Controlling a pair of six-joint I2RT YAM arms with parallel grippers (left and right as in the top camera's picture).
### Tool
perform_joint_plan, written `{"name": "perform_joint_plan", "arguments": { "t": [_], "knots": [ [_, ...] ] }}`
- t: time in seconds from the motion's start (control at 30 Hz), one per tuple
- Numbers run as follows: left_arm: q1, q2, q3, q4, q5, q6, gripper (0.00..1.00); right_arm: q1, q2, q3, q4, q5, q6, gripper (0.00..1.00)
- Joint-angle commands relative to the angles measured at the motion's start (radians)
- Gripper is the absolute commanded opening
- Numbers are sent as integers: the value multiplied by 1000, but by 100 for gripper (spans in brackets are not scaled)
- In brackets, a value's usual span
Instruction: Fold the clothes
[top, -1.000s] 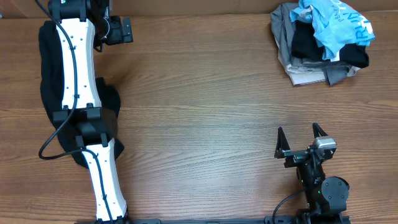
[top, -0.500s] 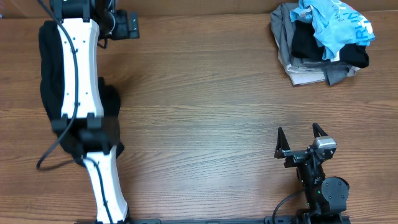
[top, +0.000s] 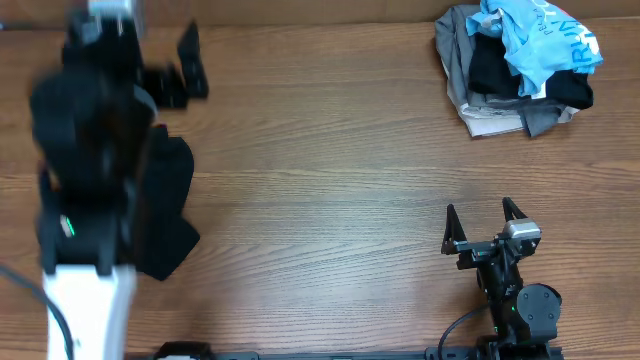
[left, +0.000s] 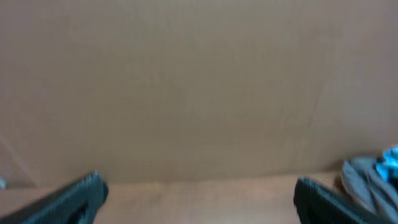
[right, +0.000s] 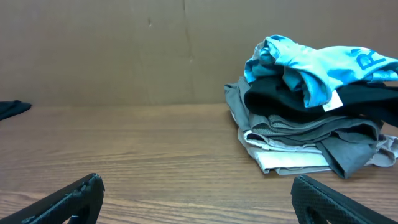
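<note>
Both sets of fingers are spread wide with nothing in them. The left fingers face the cardboard wall at the back, and the right fingers hover low over the near right of the table, turned toward the pile. The left arm is a blur from overhead, standing over a black garment crumpled at the table's left side.

What worries me is that garment. It lies partly under the arm, so I'd guess the arm could catch it and drag it toward the edge, or bunch it worse. The pile, at the far right corner and well apart from both arms, is the other hazard. It's a loose heap, and a pinch at one layer may haul the neighbours along or tip the lot.

The pile looks soft and slumped: a light blue shirt with darker blue lettering flopped on top, black cloth beneath it, and grey pieces at the bottom with edges splayed out. Nothing is folded yet, as far as I can tell
</note>
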Motion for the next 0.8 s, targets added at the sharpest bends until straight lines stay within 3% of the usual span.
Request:
{"name": "perform_joint_plan", "arguments": {
  "t": [0.0, 0.3, 0.77],
  "knots": [
    [27, -185, -333, 131, 14, 35, 100, -4, -11, -10, 4, 2, 4, 100],
    [54, -628, -867, 291, 21, 28, 100, -4, -11, -10, 4, 2, 4, 100],
    [53, -993, -1241, 383, 12, 21, 100, -4, -11, -10, 4, 2, 4, 100]
  ]
}}
